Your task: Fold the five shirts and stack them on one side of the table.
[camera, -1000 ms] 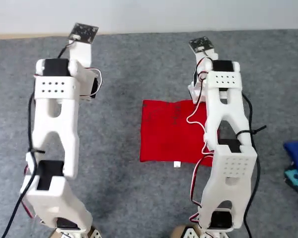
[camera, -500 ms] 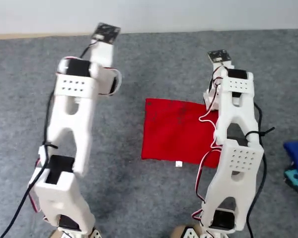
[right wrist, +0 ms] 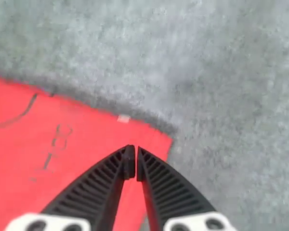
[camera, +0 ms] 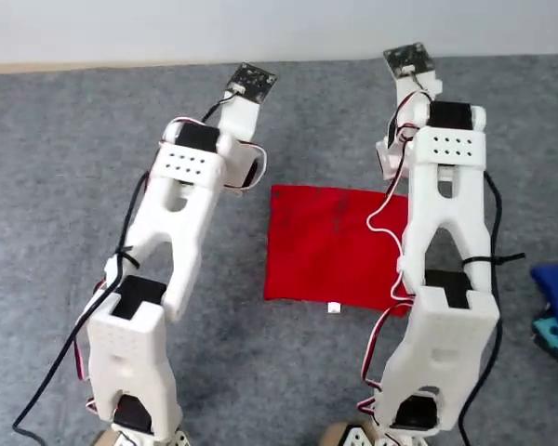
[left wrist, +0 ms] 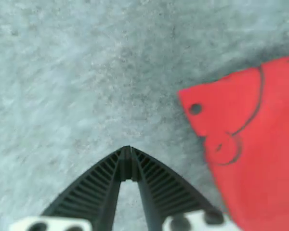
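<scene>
On the grey table (camera: 65, 186), between our two arms, the red shirt (camera: 325, 246) lies flat as a neat rectangle, its right edge tucked under the right arm (camera: 442, 232). Over the last second the left arm (camera: 181, 223) has swung in from the table's left side. The left gripper (left wrist: 130, 161) now hangs over bare table just beside the shirt's far left corner, its jaws pressed together with nothing between them. The right arm has stretched farther back, and the right gripper (right wrist: 131, 156) sits over the shirt's far right corner, jaws likewise closed and empty. We read this as both arms lining up on the far edge for a fold or a carry, with neither holding the shirt yet. Blue cloth (camera: 556, 283) waits at the table's right edge.
</scene>
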You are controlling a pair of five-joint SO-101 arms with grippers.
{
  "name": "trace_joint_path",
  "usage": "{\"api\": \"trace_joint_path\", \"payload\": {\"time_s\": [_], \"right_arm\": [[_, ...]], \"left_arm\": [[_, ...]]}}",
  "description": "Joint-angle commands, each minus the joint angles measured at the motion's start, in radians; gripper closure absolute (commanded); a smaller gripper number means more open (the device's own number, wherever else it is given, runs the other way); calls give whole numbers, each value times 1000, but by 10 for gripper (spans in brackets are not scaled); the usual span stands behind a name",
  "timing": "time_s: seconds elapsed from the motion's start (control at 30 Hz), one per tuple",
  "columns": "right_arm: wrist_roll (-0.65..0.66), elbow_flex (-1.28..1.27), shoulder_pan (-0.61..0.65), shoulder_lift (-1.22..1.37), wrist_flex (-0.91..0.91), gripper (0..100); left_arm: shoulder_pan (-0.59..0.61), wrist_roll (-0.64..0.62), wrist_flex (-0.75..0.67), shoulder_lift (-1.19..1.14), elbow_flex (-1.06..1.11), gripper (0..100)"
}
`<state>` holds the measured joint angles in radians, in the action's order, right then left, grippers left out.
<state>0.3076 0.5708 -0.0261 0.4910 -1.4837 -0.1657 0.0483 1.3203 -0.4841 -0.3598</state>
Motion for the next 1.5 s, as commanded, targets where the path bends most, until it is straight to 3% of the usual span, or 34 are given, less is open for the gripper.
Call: {"api": "trace_joint_path", "payload": {"time_s": [0.0, 0.27, 0.37, 0.53, 0.67, 1.07, 1.47], "right_arm": [[3, 38, 36, -70, -151, 987], [-120, 38, 41, -68, -246, 982], [-173, 38, 38, -68, -243, 915], [-281, 14, 33, -47, -237, 766], [-322, -6, 25, 13, -202, 766], [-333, -2, -42, 259, -113, 765], [-330, -2, 91, 364, -111, 771]], "left_arm": [[75, -11, 106, 12, -74, 996], [308, -6, 384, 12, -240, 996], [376, -5, 437, 14, -274, 996], [485, 3, 437, 94, -246, 997], [511, 58, 436, 153, -182, 997], [559, 64, 433, 169, -114, 997], [621, 61, 433, 170, -114, 997]]}}
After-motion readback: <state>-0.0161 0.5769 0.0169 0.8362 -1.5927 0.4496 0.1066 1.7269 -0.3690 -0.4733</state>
